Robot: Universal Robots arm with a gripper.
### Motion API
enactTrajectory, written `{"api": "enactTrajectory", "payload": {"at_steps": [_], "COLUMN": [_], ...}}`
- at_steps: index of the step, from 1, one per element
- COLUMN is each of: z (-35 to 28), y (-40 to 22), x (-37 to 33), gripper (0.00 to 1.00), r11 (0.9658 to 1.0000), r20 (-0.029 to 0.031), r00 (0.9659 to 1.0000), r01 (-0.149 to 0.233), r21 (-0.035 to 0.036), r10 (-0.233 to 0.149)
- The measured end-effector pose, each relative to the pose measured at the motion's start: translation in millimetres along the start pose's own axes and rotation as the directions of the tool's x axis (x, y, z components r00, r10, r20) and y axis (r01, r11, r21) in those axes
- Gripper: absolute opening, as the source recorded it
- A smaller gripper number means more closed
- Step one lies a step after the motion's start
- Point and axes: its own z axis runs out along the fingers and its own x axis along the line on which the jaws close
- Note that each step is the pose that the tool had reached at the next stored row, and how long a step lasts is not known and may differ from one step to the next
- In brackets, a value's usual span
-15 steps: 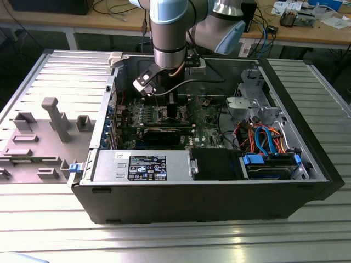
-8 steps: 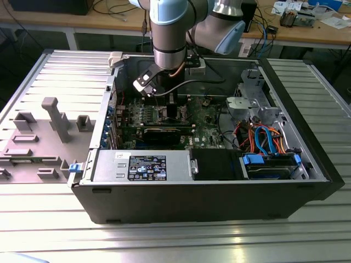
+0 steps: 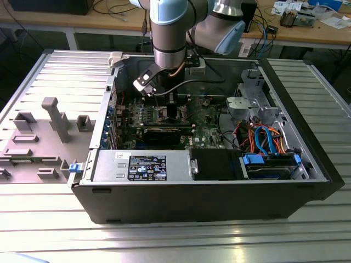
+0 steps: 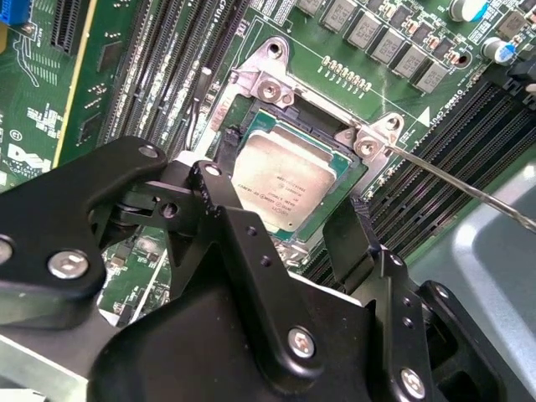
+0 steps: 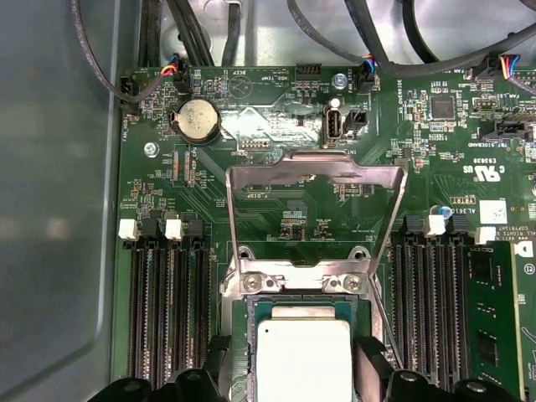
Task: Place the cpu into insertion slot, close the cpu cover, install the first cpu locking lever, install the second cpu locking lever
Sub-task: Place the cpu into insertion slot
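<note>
Down inside the computer case [image 3: 164, 203], the cpu [image 4: 280, 180] lies flat, face up in the insertion slot [image 5: 293, 272], near-square with no clear long axis, the hand [image 4: 291, 174] spread wide astride it holding nothing; placing looks done, while the cpu cover [image 5: 260, 170] stands raised, not yet closed

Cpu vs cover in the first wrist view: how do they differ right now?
The cpu lies flat in the socket; the cover stands raised, open. The cpu is a solid plate; the cover is a frame with a window. Both are silvery metal.
</note>
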Motion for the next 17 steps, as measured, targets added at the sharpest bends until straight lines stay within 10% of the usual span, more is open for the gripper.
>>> {"api": "enactTrajectory", "payload": {"at_steps": [7,17], "z": [-0.6,-22.8], "y": [0.1,1.8], "x": [0.1,-0.3], "gripper": [0.75,0.61], "r11": [1.0000,1.0000], "r20": [-0.0003,0.0000], "r00": [1.0000,1.0000], "r01": [0.000,0.000], "r21": [-0.0002,0.0015], "r10": [0.000,0.000]}}
